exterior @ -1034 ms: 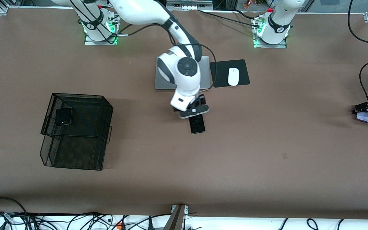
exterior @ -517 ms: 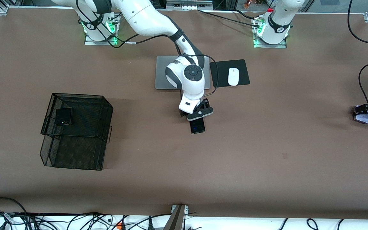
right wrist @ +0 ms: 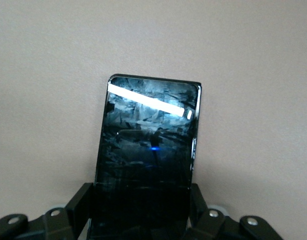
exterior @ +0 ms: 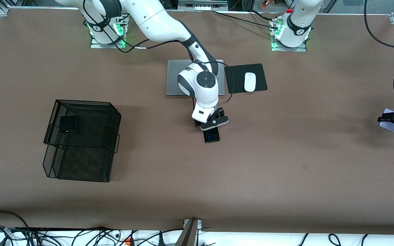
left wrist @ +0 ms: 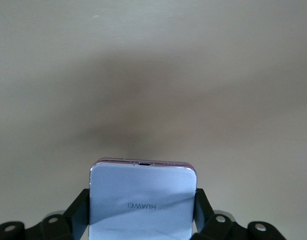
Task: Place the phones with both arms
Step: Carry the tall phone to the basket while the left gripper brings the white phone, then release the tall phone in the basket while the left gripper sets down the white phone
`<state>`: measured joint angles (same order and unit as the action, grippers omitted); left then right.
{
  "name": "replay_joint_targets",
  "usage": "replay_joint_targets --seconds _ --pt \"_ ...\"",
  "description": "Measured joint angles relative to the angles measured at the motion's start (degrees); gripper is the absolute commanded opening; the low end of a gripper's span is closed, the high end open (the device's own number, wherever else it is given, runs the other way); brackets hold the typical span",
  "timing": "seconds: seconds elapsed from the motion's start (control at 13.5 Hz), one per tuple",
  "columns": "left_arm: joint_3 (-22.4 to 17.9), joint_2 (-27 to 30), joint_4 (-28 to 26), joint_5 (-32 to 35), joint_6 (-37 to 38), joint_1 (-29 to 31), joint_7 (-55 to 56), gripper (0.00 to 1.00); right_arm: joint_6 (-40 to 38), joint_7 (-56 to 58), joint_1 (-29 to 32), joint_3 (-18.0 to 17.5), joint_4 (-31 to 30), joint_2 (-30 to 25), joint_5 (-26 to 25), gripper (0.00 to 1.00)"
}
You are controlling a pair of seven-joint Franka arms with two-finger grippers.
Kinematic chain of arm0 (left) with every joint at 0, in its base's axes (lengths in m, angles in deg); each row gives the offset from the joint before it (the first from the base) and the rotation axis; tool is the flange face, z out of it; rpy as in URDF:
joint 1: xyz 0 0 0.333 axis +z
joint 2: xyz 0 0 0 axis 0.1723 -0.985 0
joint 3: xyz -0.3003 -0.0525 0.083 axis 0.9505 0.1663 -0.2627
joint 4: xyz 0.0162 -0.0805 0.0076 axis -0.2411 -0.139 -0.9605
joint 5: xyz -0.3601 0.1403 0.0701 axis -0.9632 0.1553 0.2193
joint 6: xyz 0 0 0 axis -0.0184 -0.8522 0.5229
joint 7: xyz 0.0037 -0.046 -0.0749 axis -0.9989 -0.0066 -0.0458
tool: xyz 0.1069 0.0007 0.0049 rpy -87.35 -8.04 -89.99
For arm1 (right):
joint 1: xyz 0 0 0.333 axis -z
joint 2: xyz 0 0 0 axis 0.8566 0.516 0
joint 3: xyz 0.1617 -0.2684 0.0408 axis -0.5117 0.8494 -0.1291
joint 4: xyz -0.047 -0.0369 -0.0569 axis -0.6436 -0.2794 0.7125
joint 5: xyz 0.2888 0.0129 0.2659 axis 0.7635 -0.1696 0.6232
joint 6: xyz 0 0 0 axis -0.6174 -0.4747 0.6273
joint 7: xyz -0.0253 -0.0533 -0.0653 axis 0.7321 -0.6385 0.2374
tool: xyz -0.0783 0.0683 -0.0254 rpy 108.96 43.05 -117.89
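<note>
step: grasp 2 phones | right gripper (exterior: 210,125) pinches slim black phone (exterior: 212,136) lying mid-surface | left gripper (exterior: 390,119) pinches lavender phone (exterior: 386,123) over left arm's end | next: probably lift, carry to mesh basket (exterior: 84,143)

Black slab phone (exterior: 212,136), lavender-white phone (left wrist: 142,201), black mesh basket (exterior: 84,141).

A small squarish black phone (exterior: 68,124) lies flat on top of the black wire-mesh basket (exterior: 80,140), toward the right arm's end of the table. A long slim black glass slab phone (exterior: 211,136) (right wrist: 146,160) lies flat mid-table, nearer the front camera than the silver laptop (exterior: 173,78). A small squarish pale lavender-white phone (exterior: 388,123) (left wrist: 142,200), printed HUAWEI, sits raised off the table at the left arm's end.
</note>
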<state>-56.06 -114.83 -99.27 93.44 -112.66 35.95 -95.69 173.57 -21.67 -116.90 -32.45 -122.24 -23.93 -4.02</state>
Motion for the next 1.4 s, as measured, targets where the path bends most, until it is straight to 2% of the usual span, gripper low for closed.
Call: replay_joint_targets --seconds 0.15,0.37,0.52,0.66,0.89,1.03,1.11,1.18,1.26,1.4 --pt "0.0 0.6 3.6 1.3 7.9 -6.8 7.0 0.09 -0.7 -0.3 0.0 0.1 0.4 0.0 0.0 0.0" --pt "0.3 0.5 4.5 0.9 11.1 -13.6 17.0 0.09 -7.0 -1.4 0.2 1.7 2.2 -2.2 0.0 0.0" --pt "0.5 0.1 4.4 -2.3 11.3 -17.3 22.3 0.1 -14.3 -1.4 1.6 3.0 3.1 -7.0 0.0 0.0" --pt "0.7 -0.8 4.2 -9.1 10.9 -21.3 26.0 0.1 -22.8 -0.8 3.8 4.7 2.5 -13.1 0.0 0.0" --pt "0.9 -3.8 3.4 -16.2 4.0 -30.3 36.0 0.11 -28.7 2.6 5.6 10.5 -5.0 -21.6 0.0 0.0" --pt "1.0 -6.9 2.1 -16.7 -5.7 -38.7 46.4 0.12 -28.4 6.9 5.8 15.7 -13.6 -27.0 0.0 0.0" --pt "0.9 -8.7 1.7 -16.8 -11.2 -42.9 52.0 0.2 -27.9 9.7 5.9 18.4 -17.6 -29.4 0.1 0.0" --pt "0.9 -10.5 1.4 -16.8 -16.9 -46.9 57.5 0.55 -27.0 12.8 6.0 21.3 -21.5 -31.8 0.1 0.0" --pt "0.9 -12.1 1.3 -16.8 -22.5 -50.5 62.9 1.0 -25.9 16.2 6.1 24.2 -25.3 -33.9 0.1 0.0" --pt "0.9 -13.7 1.4 -17.5 -30.2 -56.5 75.6 1.0 -23.0 23.2 6.2 29.0 -32.6 -37.6 0.1 0.0"
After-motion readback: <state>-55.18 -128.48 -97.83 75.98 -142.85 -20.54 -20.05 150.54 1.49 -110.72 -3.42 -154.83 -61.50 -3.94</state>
